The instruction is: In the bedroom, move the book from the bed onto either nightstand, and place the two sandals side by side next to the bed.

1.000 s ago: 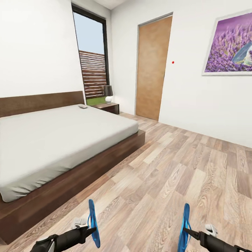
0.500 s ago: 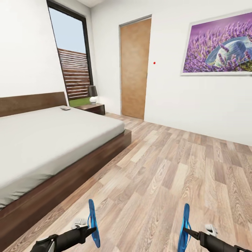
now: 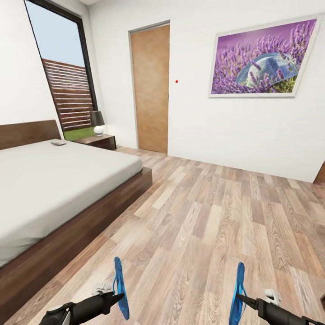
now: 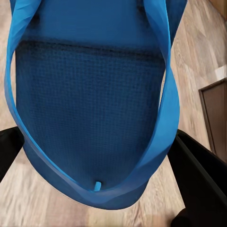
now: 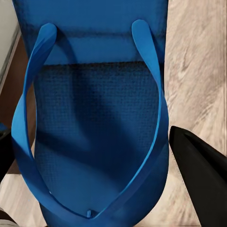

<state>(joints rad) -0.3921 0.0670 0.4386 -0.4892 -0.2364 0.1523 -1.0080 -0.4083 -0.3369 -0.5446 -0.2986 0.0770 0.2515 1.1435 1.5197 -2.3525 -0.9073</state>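
Each gripper, left gripper (image 3: pixel 116 296) and right gripper (image 3: pixel 240 298), grasps one of the sandals (image 3: pixel 119 289), carried upright above the floor (image 3: pixel 212 216). Neither is placed beside the bed (image 3: pixel 58 180) yet; a small object (image 3: pixel 58 142) on the mattress, possibly the book, awaits transfer to the nightstand (image 3: pixel 97 141).

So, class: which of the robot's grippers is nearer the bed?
The left. The left gripper, holding a sandal, hangs beside the bed; the right gripper is farther out over open floor.

Bright even daylight, window (image 3: pixel 63 76) at far left, soft faint shadows, wide-angle slant at edges, wrist close-ups slightly soft
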